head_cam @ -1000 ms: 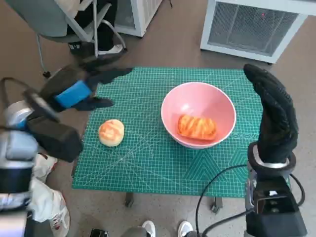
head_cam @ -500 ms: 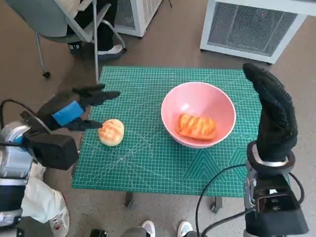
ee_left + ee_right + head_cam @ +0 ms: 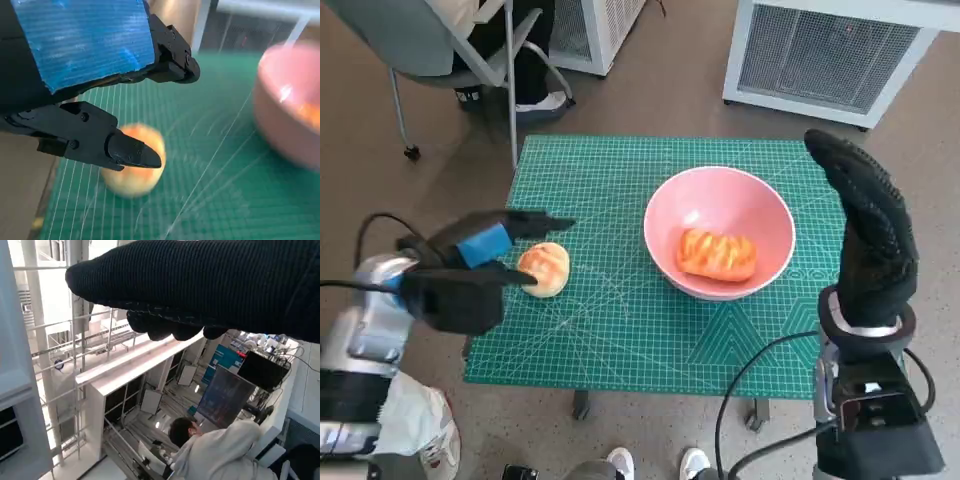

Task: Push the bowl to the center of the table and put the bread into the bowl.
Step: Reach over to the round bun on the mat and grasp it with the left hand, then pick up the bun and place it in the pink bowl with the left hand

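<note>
Bread step in hand, by the look of things: pink bowl [image 3: 720, 232] sitting about mid-table [image 3: 620, 345], already carrying one orange-striped loaf [image 3: 717, 254], with a round bun [image 3: 544, 268] outside it, on the green grid mat well to the bowl's left.

Left robot hand [image 3: 490, 250] spread around the bun, one finger above and past it, another low on its near side [image 3: 131, 154]; fingers apart, nothing clamped. Touching or just short of the bun: cannot tell. Next move, probably: closing on the bun gently, since soft and round and likely to roll, then lifting clear of the rim and carrying across toward the bowl.

Right robot hand [image 3: 870, 240] raised upright to the right of the bowl, fingers straight, holding nothing.

No readable brand, label or lettering anywhere; only the mat's printed grid lines.
</note>
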### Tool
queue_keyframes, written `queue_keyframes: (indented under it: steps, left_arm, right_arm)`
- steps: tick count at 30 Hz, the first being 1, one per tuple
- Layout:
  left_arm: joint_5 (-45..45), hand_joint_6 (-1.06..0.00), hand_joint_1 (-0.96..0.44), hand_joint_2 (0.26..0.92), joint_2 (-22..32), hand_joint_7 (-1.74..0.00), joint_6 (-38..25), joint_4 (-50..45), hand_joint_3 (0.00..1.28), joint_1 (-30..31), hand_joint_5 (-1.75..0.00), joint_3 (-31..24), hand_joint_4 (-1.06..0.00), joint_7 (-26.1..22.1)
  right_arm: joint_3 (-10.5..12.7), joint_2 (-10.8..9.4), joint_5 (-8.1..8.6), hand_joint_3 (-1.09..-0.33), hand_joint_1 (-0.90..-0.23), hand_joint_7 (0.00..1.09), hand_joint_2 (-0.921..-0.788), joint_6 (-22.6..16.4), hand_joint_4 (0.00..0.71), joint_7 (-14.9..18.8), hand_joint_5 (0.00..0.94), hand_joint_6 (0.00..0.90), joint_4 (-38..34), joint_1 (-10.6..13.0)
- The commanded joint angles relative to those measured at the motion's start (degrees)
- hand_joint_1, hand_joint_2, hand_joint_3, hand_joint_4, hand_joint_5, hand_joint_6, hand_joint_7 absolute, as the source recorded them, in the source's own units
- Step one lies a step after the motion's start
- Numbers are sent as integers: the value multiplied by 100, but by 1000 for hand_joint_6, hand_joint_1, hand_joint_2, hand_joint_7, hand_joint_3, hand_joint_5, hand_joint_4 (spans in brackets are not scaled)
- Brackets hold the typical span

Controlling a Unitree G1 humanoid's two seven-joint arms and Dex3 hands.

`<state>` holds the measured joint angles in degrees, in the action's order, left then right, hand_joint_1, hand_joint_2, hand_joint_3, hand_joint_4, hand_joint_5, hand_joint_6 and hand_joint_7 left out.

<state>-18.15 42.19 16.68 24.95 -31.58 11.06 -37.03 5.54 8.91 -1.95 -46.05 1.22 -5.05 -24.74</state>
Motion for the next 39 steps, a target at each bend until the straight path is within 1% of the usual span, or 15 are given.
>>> queue_keyframes:
  steps: [1, 8, 11, 12, 13, 16, 18, 19, 20, 21, 23, 24, 28, 33, 39]
  left_arm:
    - [-156, -395, -91, 897, -134, 0, 63, 599, 3, -329, 0, 210, -274, -60]
    - [-542, -384, -66, 905, -420, -3, 78, 1610, 5, -668, -9, 568, -289, 169]
    - [-742, -408, -41, 911, -558, -14, -54, 2006, 7, -801, -20, 719, -322, 306]
    - [-797, -435, -26, 915, -592, -20, -86, 2105, 16, -835, -23, 757, -365, 348]
    - [-831, -444, -20, 916, -612, -22, -94, 2178, 20, -863, -24, 782, -381, 378]
    - [-976, -550, 20, 920, -663, -52, -101, 2405, 77, -934, -48, 894, -548, 544]
    - [-1046, -590, 30, 920, -671, -66, -80, 2495, 99, -974, -63, 947, -606, 643]
    - [-1076, -574, -45, 920, -670, -332, -67, 2530, 124, -992, -85, 970, -650, 690]
    - [-1102, -498, -29, 921, -657, -718, -38, 2541, 168, -1003, -532, 986, -616, 750]
    - [-1119, -452, -18, 921, -633, -962, 21, 2535, 192, -1004, -815, 991, -597, 831]
    - [-1127, -438, -9, 921, -607, -1136, 99, 2540, 194, -1009, -1052, 999, -602, 925]
    - [-1126, -433, -5, 921, -583, -1201, 183, 2533, 195, -1010, -1141, 987, -605, 999]
    - [-1059, -465, 0, 921, -495, -1247, 466, 2448, 171, -1003, -1242, 889, -626, 1179]
    - [-872, -491, 2, 921, -395, -1288, 695, 2183, 153, -1043, -1227, 665, -635, 1248]
    - [-681, -536, 3, 921, -280, -1269, 556, 1228, 131, -1042, -1208, 293, -638, 1230]
  right_arm:
    - [2, 49, 82, -531, -357, 731, -921, 56, 438, 66, 7, 135, -12, 59]
    - [15, 65, 33, -533, -355, 736, -921, 144, 438, 61, 6, 132, 69, 78]
    - [25, 83, 24, -533, -355, 738, -921, 165, 438, 67, 6, 131, 103, 100]
    - [27, 88, 26, -533, -355, 739, -921, 165, 439, 70, 6, 131, 106, 104]
    - [29, 90, 27, -533, -355, 739, -921, 166, 439, 72, 6, 130, 109, 106]
    - [40, 99, -10, -530, -355, 741, -921, 168, 439, 61, 6, 131, 124, 116]
    - [46, 108, -22, -530, -356, 741, -921, 170, 439, 56, 6, 130, 131, 120]
    - [50, 112, -26, -530, -356, 741, -921, 170, 439, 55, 6, 130, 133, 122]
    - [55, 117, -35, -530, -355, 741, -921, 170, 439, 51, 6, 130, 137, 123]
    - [61, 123, -46, -530, -355, 741, -921, 170, 439, 47, 6, 129, 140, 124]
    - [66, 128, -57, -530, -354, 740, -921, 172, 440, 41, 6, 128, 143, 123]
    - [68, 132, -64, -530, -354, 740, -921, 172, 440, 38, 6, 128, 144, 124]
    - [65, 145, -69, -529, -358, 739, -921, 177, 439, 33, 5, 128, 148, 128]
    - [49, 149, -47, -527, -364, 739, -921, 159, 440, 38, 5, 128, 132, 126]
    - [46, 159, -41, -526, -364, 738, -921, 124, 440, 43, 5, 128, 80, 99]
